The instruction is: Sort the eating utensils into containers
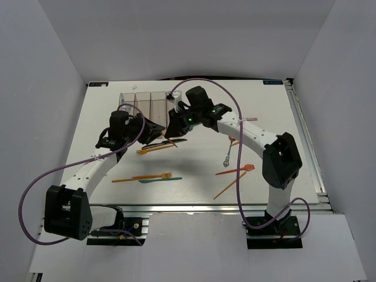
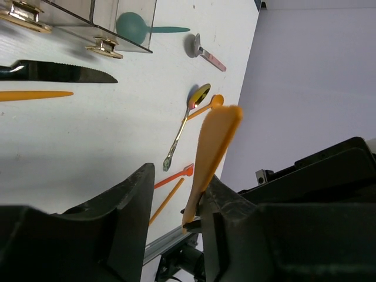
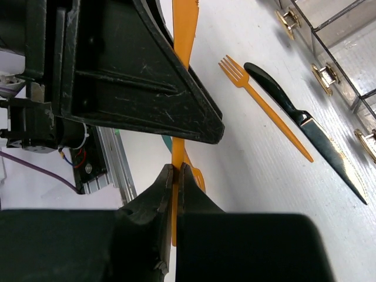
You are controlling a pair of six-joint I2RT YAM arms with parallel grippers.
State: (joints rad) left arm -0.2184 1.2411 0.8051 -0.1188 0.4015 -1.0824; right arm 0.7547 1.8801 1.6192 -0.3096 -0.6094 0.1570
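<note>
My right gripper (image 3: 175, 179) is pinched shut on the thin edge of an orange knife (image 3: 184, 26). I'm pretty sure it's a knife, but the toothed end is mostly cut off. My left gripper (image 2: 176, 182) has its fingers apart, with the knife's rounded end standing between them, right up against one finger and with a gap on the other side. It's light, stiff plastic and probably a bit slick, so I'd clamp the flat faces mid-handle. The bins (image 1: 144, 101) sit just past my fingertips.
</note>
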